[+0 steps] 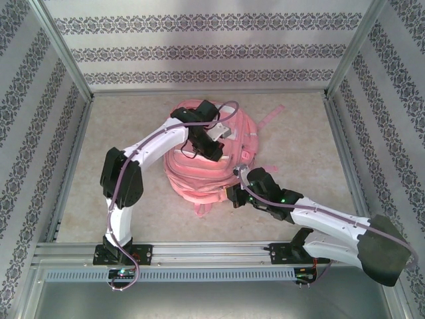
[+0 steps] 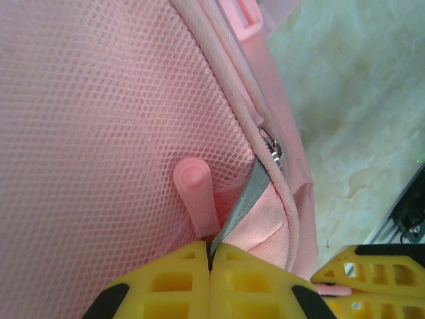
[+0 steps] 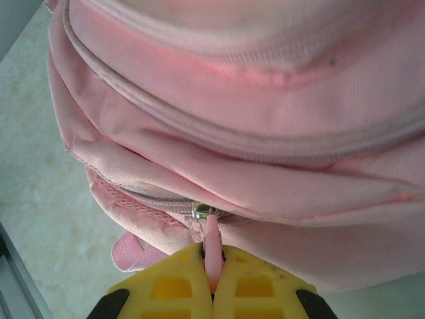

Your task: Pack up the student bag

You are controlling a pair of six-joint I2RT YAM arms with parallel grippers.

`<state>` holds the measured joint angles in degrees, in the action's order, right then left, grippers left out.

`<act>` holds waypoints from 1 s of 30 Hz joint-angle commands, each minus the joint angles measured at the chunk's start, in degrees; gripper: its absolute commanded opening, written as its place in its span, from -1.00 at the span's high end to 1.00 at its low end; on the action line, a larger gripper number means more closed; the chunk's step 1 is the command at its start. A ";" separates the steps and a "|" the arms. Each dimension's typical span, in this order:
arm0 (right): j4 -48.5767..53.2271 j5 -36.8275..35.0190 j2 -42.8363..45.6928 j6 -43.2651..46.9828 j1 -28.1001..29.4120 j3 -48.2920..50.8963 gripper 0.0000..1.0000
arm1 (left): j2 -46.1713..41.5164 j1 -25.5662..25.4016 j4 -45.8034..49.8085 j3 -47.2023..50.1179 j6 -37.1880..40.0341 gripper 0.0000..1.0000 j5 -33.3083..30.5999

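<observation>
The pink student bag (image 1: pixel 199 169) lies in the middle of the table. My left gripper (image 1: pixel 211 150) rests on top of it. In the left wrist view the left gripper (image 2: pixel 211 251) is shut on the grey trim (image 2: pixel 242 199) of the bag's mesh pocket, right beside a pink zipper pull (image 2: pixel 194 189). My right gripper (image 1: pixel 236 195) is at the bag's near right edge. In the right wrist view the right gripper (image 3: pixel 212 256) is shut on a pink zipper pull (image 3: pixel 212 232) that hangs from a metal slider (image 3: pixel 202 211).
The beige table (image 1: pixel 299 153) is boxed in by patterned walls and aluminium posts (image 1: pixel 63 50). A metal rail (image 1: pixel 199 251) runs along the near edge. A pink strap (image 1: pixel 272 118) trails from the bag toward the back right. A second metal slider (image 2: pixel 273 151) sits on the bag's seam.
</observation>
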<state>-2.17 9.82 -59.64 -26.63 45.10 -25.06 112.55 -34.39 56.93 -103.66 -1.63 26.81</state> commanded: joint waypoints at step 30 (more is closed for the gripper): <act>-1.76 -2.00 14.99 1.75 -0.65 2.48 1.00 | -27.02 1.75 -10.50 15.38 -19.79 0.08 -15.30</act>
<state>-0.82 3.97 -45.34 -24.47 44.71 -19.66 92.53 -32.95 50.50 -92.97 -13.50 10.46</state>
